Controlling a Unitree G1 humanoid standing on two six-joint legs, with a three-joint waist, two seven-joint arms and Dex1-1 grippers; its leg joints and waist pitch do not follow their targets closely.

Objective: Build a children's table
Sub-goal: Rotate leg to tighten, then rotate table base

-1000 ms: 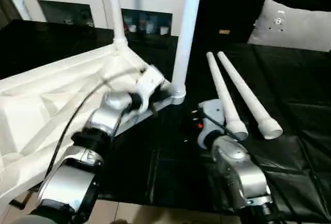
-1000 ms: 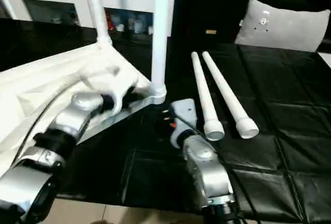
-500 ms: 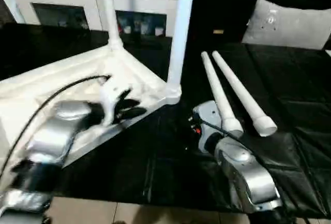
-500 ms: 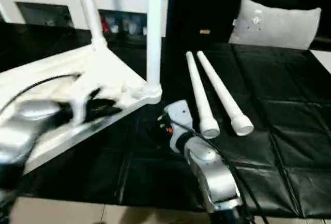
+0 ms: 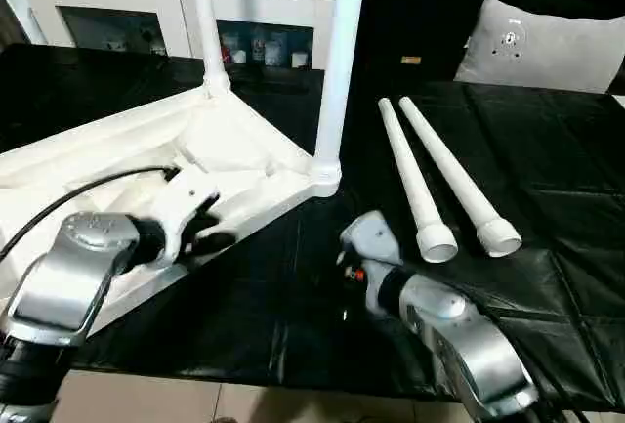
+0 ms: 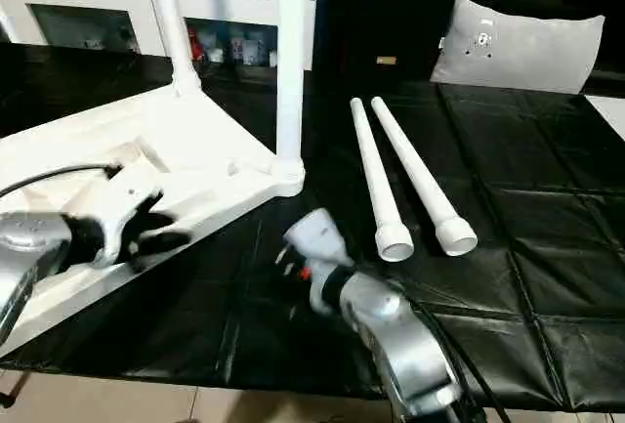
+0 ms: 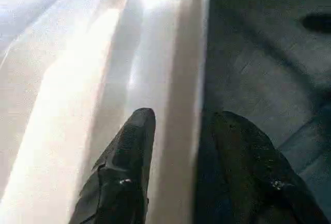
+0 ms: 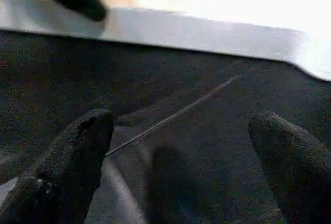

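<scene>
So here's what you've got on the bench right now:

Tabletop: your white tabletop is flipped underside up on the black mat, taking up the left half of the head view, with its ribbing showing.

Legs fitted: two legs are already standing in corner sockets. The near upright leg is in the corner closest to the middle of the mat, the far upright leg is in the corner behind it.

Legs loose: two loose legs lie side by side on the mat to the right of the tabletop, just beside each other, wide ends toward you, thin ends pointing away.

Left gripper: your left gripper sits at the tabletop's near rim. In the left wrist view the fingers straddle that rim, one on the white side and one over the mat, parted with the rim between them. Can't tell if they actually press on it.

Right gripper: your right gripper is spread wide with nothing between the fingers, hovering over bare mat just in front of the near corner socket, short of the rim.

Background: a grey pillow-like bag sits at the far right, and a white cabinet runs behind the mat.
</scene>
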